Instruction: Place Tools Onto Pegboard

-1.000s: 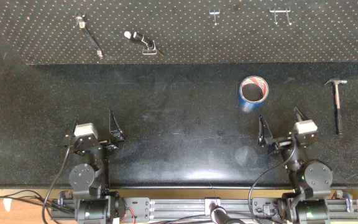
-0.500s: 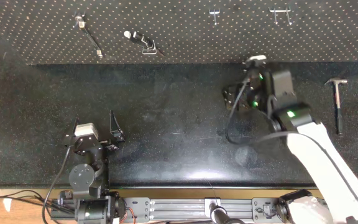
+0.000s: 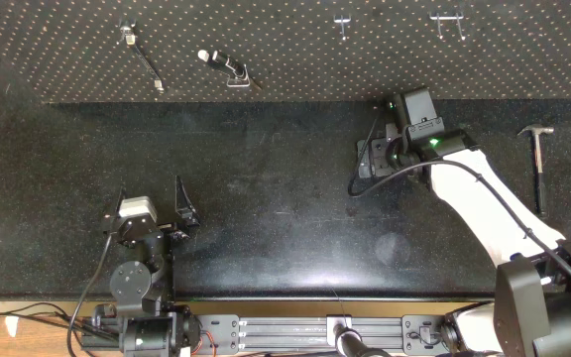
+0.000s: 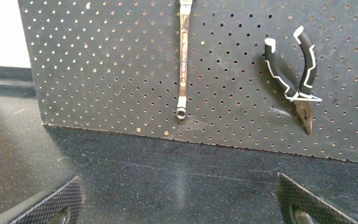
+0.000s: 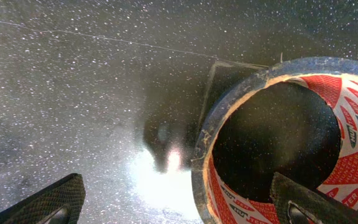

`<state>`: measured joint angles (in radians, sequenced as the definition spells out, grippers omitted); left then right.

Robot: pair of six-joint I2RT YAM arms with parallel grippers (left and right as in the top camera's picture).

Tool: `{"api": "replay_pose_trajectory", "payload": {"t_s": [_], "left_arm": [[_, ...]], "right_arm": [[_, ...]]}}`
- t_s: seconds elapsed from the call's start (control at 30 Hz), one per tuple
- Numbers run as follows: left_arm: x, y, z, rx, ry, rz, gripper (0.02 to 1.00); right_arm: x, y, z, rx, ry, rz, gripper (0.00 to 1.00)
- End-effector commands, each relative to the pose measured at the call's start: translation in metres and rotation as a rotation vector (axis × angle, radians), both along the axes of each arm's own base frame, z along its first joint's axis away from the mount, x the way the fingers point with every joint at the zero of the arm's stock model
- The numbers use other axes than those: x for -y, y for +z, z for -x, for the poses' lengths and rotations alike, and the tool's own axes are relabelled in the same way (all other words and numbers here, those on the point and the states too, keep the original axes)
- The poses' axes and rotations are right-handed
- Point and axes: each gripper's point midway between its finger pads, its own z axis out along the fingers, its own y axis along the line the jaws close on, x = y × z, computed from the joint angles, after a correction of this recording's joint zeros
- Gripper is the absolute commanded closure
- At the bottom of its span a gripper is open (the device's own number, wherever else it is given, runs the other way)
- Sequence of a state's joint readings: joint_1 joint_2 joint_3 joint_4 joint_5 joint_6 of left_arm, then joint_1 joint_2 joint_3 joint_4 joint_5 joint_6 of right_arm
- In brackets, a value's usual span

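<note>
A blue tape roll (image 5: 224, 118) with a red-and-white inner face lies flat on the black table. My right gripper (image 5: 179, 211) is open just above it: one finger (image 5: 306, 208) shows over the roll's hole, the other finger (image 5: 48, 202) outside the rim. From above, the right gripper (image 3: 377, 159) covers the roll. A hammer (image 3: 537, 169) lies on the table at the far right. A wrench (image 4: 182, 59) and black-and-white pliers (image 4: 298, 78) hang on the pegboard (image 4: 104, 74). My left gripper (image 3: 167, 210) stands open over the front left of the table, holding nothing.
Bare metal hooks (image 3: 342, 23) (image 3: 447, 22) stick out of the pegboard (image 3: 285, 40) above the right arm. The wrench (image 3: 143, 59) and pliers (image 3: 224, 67) hang at its left. The table's (image 3: 285, 188) middle is free.
The right arm swung from its rest spot at the front right out to the tape roll, then settled lower over it. The left arm stayed still.
</note>
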<state>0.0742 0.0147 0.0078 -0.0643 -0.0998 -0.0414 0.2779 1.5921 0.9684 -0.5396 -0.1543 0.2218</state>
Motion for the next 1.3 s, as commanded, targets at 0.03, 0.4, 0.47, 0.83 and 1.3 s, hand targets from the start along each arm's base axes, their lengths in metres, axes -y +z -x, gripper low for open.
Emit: {"api": "replay_pose_trajectory", "payload": {"t_s": [0.03, 0.4, 0.47, 0.83, 1.3], "left_arm": [[0.000, -0.001, 0.000, -0.004, -0.004, -0.016, 0.023], [0.000, -0.001, 0.000, -0.004, -0.004, -0.016, 0.023], [0.000, -0.001, 0.000, -0.004, -0.004, -0.016, 0.023], [0.000, -0.001, 0.000, -0.004, -0.004, -0.016, 0.023], [0.000, -0.001, 0.000, -0.004, -0.004, -0.016, 0.023]], "right_arm": [[0.003, -0.001, -0.006, 0.012, 0.008, 0.042, 0.025], [0.019, -0.006, 0.001, -0.015, -0.021, 0.125, 0.925], [0.018, 0.004, -0.002, 0.020, -0.023, 0.114, 0.925], [0.011, 0.244, 0.011, 0.762, -0.051, -0.164, 0.925], [-0.095, 0.249, -0.050, 0.981, 0.178, -0.249, 0.925]]}}
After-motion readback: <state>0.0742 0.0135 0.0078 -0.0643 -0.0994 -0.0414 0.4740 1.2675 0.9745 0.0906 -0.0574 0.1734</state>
